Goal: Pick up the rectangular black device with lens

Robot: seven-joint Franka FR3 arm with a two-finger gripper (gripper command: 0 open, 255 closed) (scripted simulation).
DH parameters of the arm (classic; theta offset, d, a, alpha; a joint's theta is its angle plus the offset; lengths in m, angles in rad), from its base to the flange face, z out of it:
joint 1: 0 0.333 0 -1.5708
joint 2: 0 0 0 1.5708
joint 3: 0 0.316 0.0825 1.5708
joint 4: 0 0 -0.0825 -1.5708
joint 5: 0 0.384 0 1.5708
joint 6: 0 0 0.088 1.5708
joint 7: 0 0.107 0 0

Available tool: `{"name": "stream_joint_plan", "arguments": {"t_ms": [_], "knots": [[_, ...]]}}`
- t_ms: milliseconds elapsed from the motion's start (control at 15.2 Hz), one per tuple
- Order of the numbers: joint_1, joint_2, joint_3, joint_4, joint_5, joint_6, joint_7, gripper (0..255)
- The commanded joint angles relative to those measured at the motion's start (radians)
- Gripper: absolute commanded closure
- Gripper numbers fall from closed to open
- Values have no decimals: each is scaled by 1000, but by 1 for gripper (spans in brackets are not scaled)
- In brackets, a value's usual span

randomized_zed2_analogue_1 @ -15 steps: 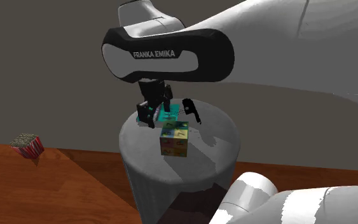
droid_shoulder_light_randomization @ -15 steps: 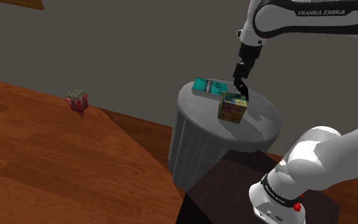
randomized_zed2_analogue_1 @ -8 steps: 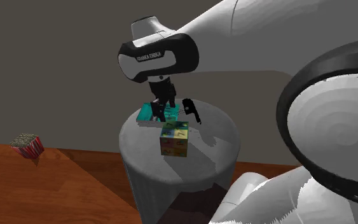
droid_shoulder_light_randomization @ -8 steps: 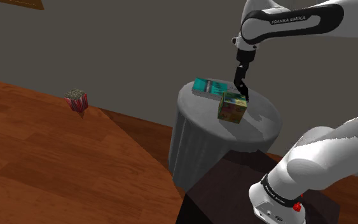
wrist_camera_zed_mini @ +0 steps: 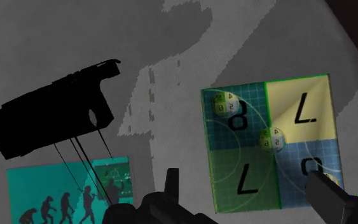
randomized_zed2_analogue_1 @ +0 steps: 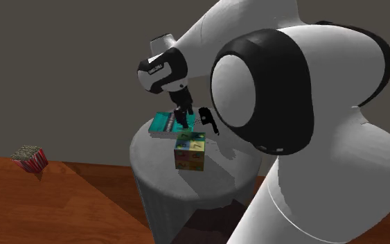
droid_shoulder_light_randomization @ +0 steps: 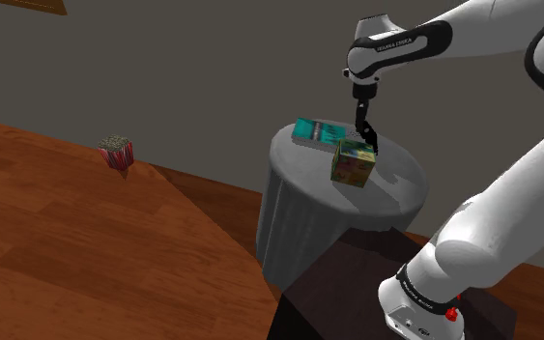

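The black rectangular device lies on the round grey table, beside a teal book. In the second exterior view the device sits at the back of the tabletop, to the right of my gripper. My gripper is open and holds nothing. It hangs just above the table between the book and a coloured lettered cube, and the device is off to one side of the fingers. In the shoulder view the gripper points down right behind the cube.
The teal book and the cube crowd the small tabletop around the device. A striped popcorn box stands far off on the wooden surface. The dark stand sits below the table.
The arm's upper links have swung round and the wrist has turned. The gripper shifted slightly toward the second exterior view's right, staying low over the table. Nothing on the table moved.
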Motion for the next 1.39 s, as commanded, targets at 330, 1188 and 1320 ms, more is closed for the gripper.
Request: {"name": "stream_joint_plan", "arguments": {"t_ms": [330,1188,1320], "knots": [[-49,297,-37,211,43,63,-239,0],[-167,707,0,579,93,92,-478,0],[-169,720,2,571,95,111,-473,0]]}}
